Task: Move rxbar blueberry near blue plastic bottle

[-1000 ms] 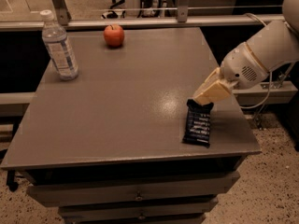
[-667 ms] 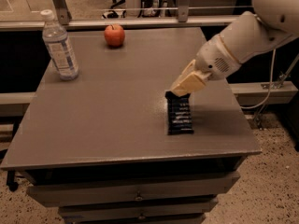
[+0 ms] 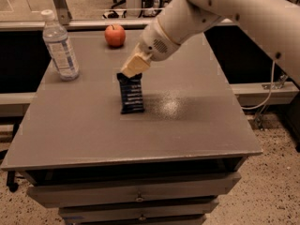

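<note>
The cream tool [image 3: 131, 72] clamps the top edge of the navy rxbar blueberry [image 3: 131, 96], which is striped with pale text. The blue plastic bottle [image 3: 60, 48] is clear, white-capped and pale-blue labelled. The apple [image 3: 115, 35] is red-orange, the bench [image 3: 192, 125] grey.

**Free room and obstacles on the table [image 3: 201, 121].** The gripper [image 3: 132, 70] stood at centre frame, fingers pinched on the upper end of the rxbar blueberry [image 3: 131, 96], whose lower end hung just above the tabletop. Between the bar and the blue plastic bottle [image 3: 60, 48] at upper left the grey surface lay bare, leaving an open lane leftward. The apple [image 3: 115, 35] stood at upper centre, above the gripper and right of the bottle, with a gap between apple and bottle. The arm [image 3: 197, 11] crossed the upper right. The table's right and lower parts were unobstructed.
</note>
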Robot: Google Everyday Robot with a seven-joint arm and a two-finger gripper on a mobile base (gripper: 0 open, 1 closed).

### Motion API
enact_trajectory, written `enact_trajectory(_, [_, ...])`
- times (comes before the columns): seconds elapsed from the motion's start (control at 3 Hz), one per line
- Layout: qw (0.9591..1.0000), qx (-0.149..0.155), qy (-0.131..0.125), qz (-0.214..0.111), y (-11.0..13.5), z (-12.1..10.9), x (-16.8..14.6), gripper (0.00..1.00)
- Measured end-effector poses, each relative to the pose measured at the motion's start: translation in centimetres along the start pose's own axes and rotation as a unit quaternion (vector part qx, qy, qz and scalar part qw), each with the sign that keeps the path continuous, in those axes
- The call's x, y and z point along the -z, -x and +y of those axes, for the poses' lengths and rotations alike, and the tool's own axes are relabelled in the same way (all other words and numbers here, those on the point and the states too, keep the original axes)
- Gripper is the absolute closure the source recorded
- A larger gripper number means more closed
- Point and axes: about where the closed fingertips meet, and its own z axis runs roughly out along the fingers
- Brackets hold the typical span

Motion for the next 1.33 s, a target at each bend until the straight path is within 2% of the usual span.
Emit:
enact_trajectory(0.33, [0.9996,0.022,-0.015,-0.001,3.8,-2.8,-2.7,1.0])
enact_trajectory(0.67, [0.9991,0.025,-0.032,-0.003,6.2,-6.0,-4.3,1.0])
enact_trajectory(1.33, [0.9989,0.03,-0.035,-0.002,9.7,-9.1,-8.1,1.0])
